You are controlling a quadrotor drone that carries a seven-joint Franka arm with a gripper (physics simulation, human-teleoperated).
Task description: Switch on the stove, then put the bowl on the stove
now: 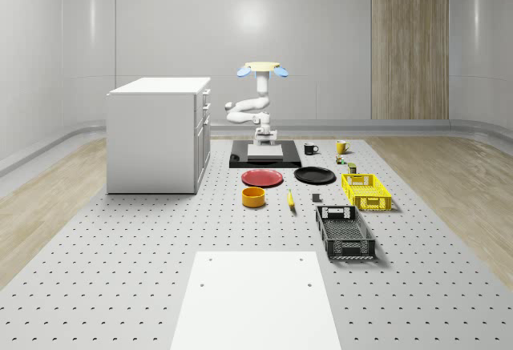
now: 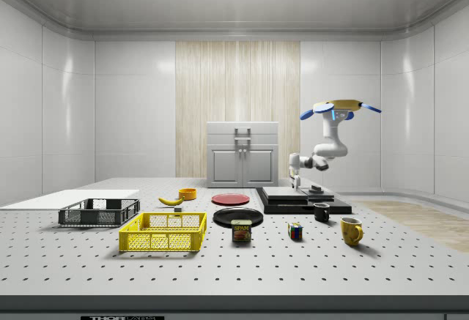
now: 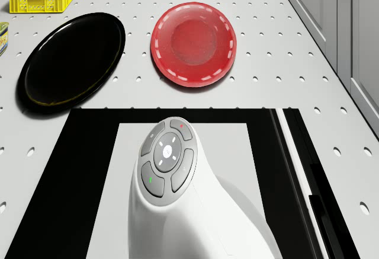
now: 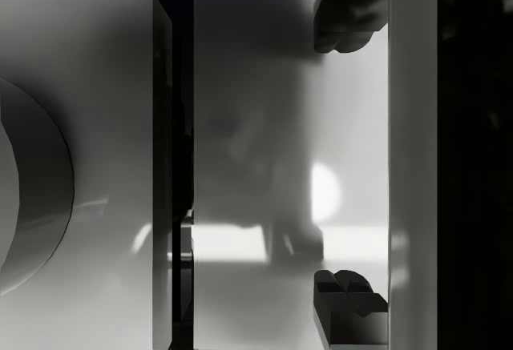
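In the whole-scene view we hover over the stove (image 1: pixel 264 155), jaws lowered to its top for the switch; the orange bowl (image 1: pixel 253 197) waits well apart on the table (image 1: pixel 160 230). In the wrist view, our jaws stand released, fingertips (image 4: pixel 350 18) spread above the stove's pale plate.

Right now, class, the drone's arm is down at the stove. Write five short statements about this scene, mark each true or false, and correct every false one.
1. The drone hovers over the stove. True.
2. The bowl sits on the stove. False: it stands on the table, nearer the whole-scene camera than the red plate.
3. The end effector is open. True: its fingers stand apart above the stove's pale top.
4. The banana lies in the yellow crate. False: it lies on the table beside the bowl.
5. The black plate lies beside the red plate. True.
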